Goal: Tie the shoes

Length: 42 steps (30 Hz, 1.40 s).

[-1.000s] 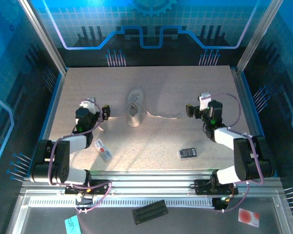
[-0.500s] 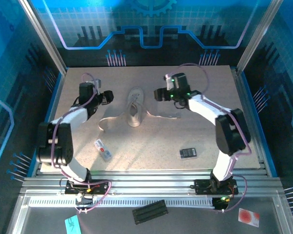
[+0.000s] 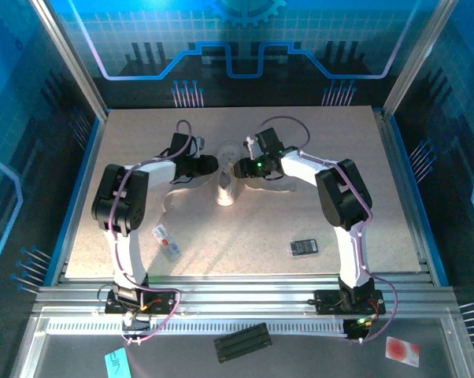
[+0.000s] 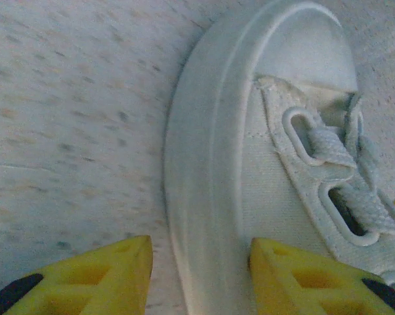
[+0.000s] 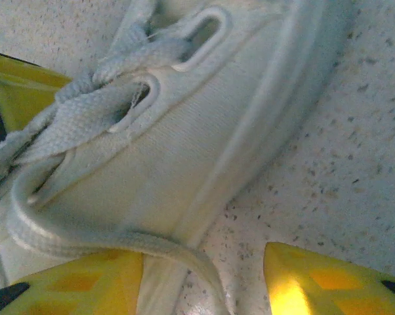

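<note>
sneaker [image 3: 225, 187] on the table [image 3: 324, 157], about mid-width, toward the far half. left gripper [image 3: 209, 165] is hard against one flank, right gripper [image 3: 241, 168] against the other. wrist views: each pair of yellow jaws stands apart, straddling the sole edge, not clamped. a loose lace [image 5: 112, 239] runs between the right gripper's jaws.

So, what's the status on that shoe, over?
Left end effector, right end effector: open, one astride each side of the sneaker. Laces loose, untied. Nothing blocking.
</note>
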Each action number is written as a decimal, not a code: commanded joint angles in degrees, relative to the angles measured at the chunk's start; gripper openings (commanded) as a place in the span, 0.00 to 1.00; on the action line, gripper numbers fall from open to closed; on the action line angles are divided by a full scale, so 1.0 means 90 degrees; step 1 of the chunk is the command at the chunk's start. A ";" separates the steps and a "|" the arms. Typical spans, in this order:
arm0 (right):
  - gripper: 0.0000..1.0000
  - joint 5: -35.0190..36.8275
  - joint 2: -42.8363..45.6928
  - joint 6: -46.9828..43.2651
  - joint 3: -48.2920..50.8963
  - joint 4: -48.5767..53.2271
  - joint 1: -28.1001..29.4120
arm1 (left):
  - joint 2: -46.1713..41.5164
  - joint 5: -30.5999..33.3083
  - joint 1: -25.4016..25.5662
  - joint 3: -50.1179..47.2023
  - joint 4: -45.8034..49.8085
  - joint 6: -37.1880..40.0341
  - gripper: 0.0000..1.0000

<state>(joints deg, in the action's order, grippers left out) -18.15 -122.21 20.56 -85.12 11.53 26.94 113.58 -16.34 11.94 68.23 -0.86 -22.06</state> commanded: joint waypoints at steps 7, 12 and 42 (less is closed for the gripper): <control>0.49 -0.0260 0.1232 -0.0365 0.1784 -0.0053 -0.0004 | -0.0581 0.0033 0.1055 -0.1136 0.0128 -0.0503 0.44; 0.54 -0.0008 0.1829 -0.0596 0.2198 0.0293 -0.0160 | -0.1267 0.0778 0.1260 -0.1484 0.0698 -0.0476 0.51; 0.80 0.2308 0.2408 0.1984 0.2688 0.1649 -0.0840 | -0.0843 0.3116 0.1036 -0.0769 0.4043 -0.4458 0.64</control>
<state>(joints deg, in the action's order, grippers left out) 1.30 -98.72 36.51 -60.05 26.96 19.46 103.98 13.91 20.99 62.83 38.83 -60.14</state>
